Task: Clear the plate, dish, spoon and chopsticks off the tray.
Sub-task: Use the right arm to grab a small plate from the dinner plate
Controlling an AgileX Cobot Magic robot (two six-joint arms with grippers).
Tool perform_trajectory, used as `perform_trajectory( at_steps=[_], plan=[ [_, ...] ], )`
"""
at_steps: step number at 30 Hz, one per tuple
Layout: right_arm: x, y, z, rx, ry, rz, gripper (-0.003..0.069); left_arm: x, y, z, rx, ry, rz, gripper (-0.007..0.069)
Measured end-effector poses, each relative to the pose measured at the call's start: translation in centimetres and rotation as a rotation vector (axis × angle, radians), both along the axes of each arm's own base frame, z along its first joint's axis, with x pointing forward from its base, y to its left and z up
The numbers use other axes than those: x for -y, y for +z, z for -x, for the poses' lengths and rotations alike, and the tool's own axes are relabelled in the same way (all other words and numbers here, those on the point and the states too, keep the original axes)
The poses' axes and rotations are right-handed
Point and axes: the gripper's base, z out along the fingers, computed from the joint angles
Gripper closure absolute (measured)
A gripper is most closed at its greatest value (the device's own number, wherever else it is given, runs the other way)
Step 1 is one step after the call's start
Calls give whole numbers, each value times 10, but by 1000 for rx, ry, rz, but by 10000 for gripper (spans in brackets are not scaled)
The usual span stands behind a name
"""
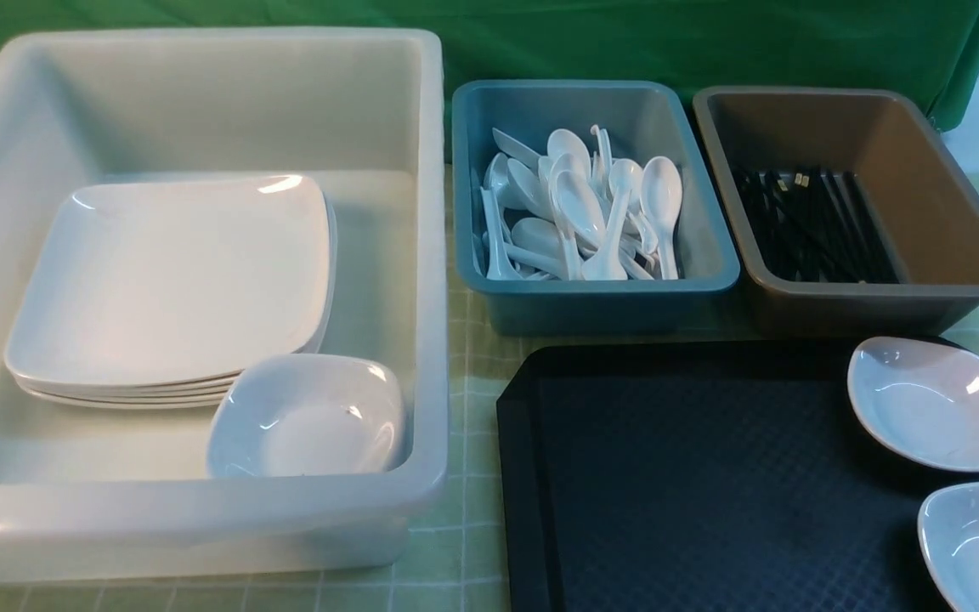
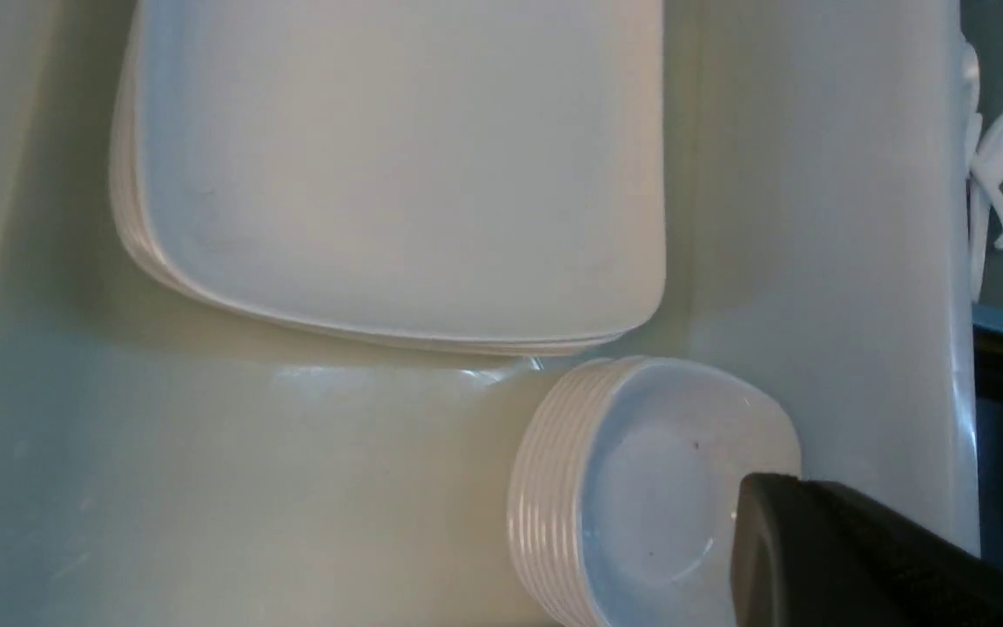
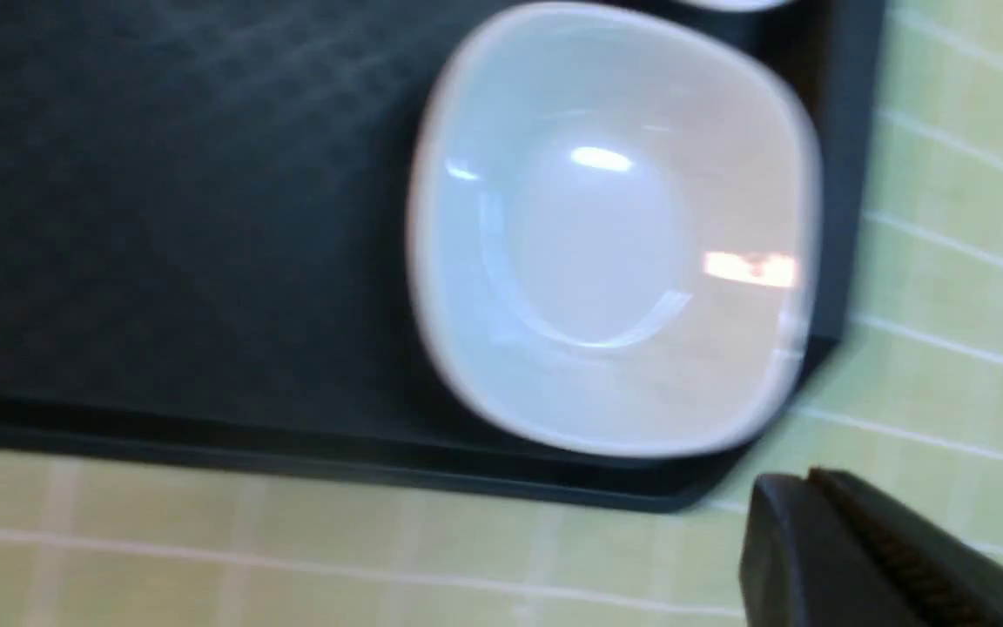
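Two small dishes (image 1: pixel 931 404) sit at the right end of the tray (image 1: pixel 693 476) — nothing else shows on it, so they look like the remaining job. Sorting explains the rest: plates (image 1: pixel 171 280) stacked in the white tub (image 1: pixel 200 510) beside a dish stack (image 1: pixel 307 416), spoons (image 1: pixel 579 212) in the teal bin (image 1: pixel 608 310), chopsticks (image 1: pixel 808 225) in the brown bin (image 1: pixel 863 310) (like with like). The left hand (image 2: pixel 780 514) hangs over the tub and the right hand (image 3: pixel 824 522) by the tray's corner — both closed, empty.
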Motion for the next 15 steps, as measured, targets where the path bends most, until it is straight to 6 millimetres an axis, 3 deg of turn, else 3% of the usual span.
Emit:
perform_trajectory(
  at_steps=[6,9,11,15],
  plan=[
    [-6,-17,-38,-145,-27,-155,664,58,-5,-5,-26,-270,-113,638],
    [-2,-29,-48,-201,-63,-151,635,74,-7,-4,-39,-340,-173,638],
    [-4,-37,-52,-238,-68,-143,580,83,-8,-3,-38,-367,-187,638],
    [-11,-49,-58,-275,-48,-136,382,90,-7,-4,-15,-376,-195,638]
  ],
)
